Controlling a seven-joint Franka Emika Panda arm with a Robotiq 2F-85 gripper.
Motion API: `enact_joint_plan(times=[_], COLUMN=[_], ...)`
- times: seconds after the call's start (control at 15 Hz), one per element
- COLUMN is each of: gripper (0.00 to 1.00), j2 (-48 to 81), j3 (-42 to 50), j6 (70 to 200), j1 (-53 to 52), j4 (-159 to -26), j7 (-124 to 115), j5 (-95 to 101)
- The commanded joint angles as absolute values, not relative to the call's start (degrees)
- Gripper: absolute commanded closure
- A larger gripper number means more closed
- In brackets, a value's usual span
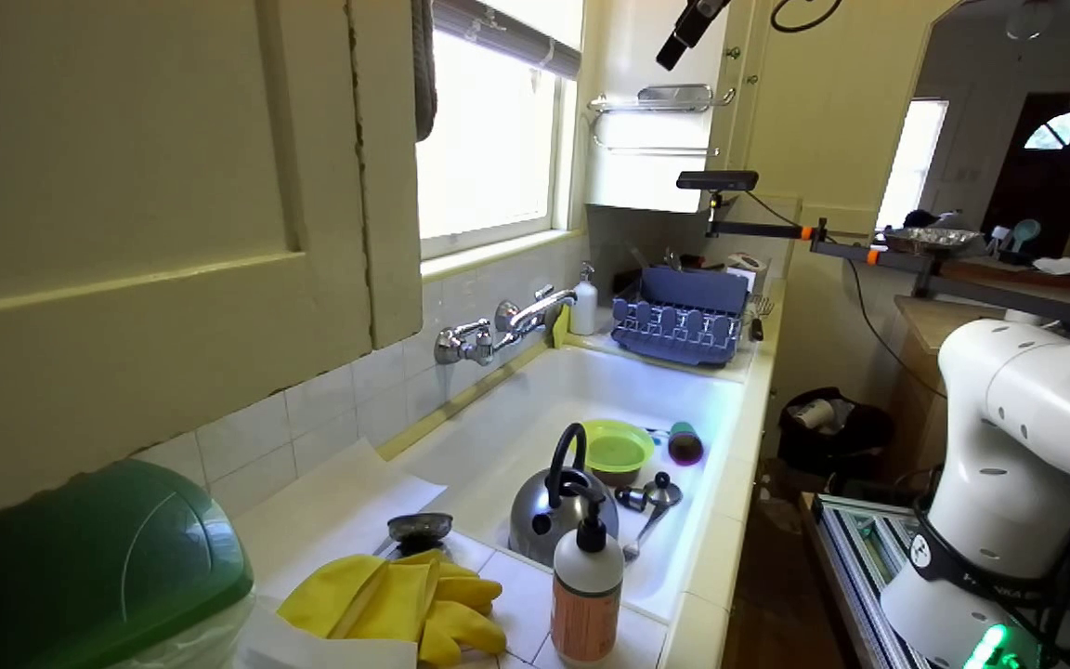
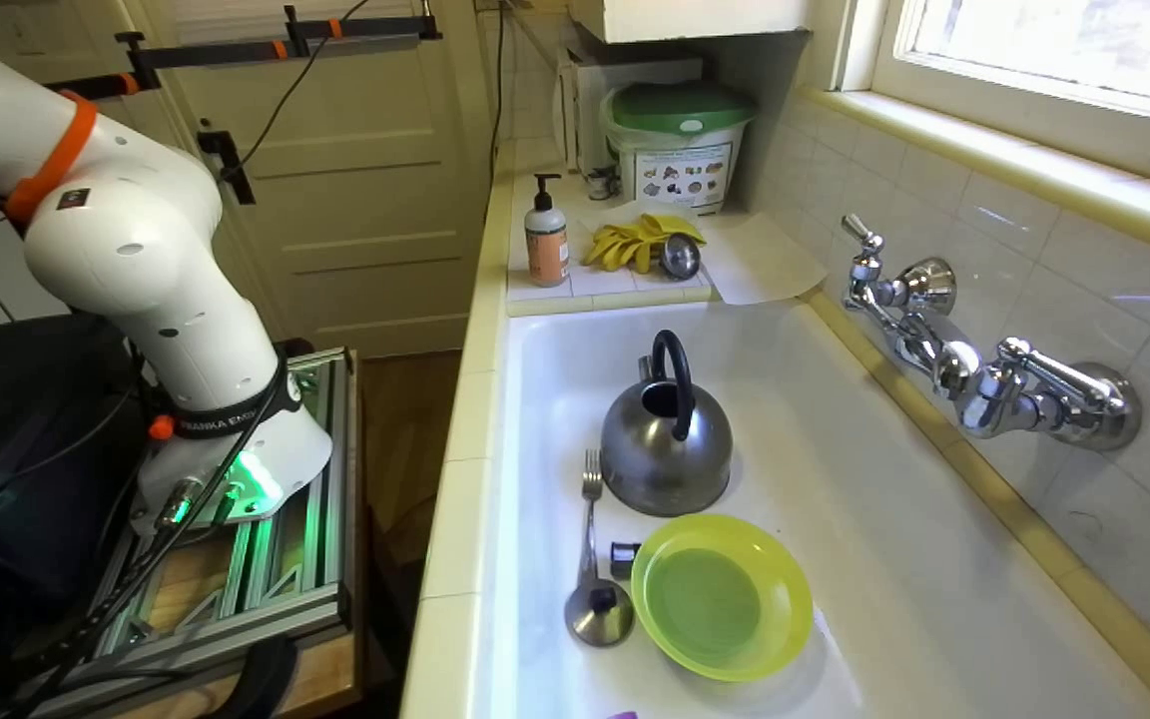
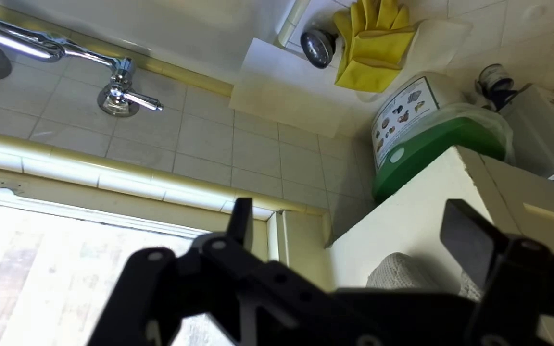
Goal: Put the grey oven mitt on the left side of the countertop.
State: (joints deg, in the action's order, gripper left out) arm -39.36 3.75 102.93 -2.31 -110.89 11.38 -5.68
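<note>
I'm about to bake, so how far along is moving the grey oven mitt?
Done: nothing visible; the grey oven mitt hangs by the cabinet. In hand: nothing; the end effector is open. Remaining: grasping the mitt, then setting it on the left side of the countertop, where yellow gloves lie.

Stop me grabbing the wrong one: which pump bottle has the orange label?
The black-topped pump bottle, standing beside the yellow rubber gloves. The white pump bottle by the dish rack shows no orange.
</note>
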Motion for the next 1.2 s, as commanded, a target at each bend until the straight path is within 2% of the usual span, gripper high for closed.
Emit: enact_joint_plan(times=[0.0,0.27,0.6,1.13], gripper=[0.00,0.00,0.00,0.00], j2=[-37.88,-35.67,-31.39,-20.98], j3=[1.47,-0.63,-2.97,-4.93], j6=[99.54,97.85,101.64,102.96], j1=[-1.85,-2.11,-1.67,-3.12], j4=[-106.74,-100.76,-94.54,-82.67], j7=[7.14,0.31,-8.67,-13.21], j5=[-4.97,-7.22,-8.36,-13.02])
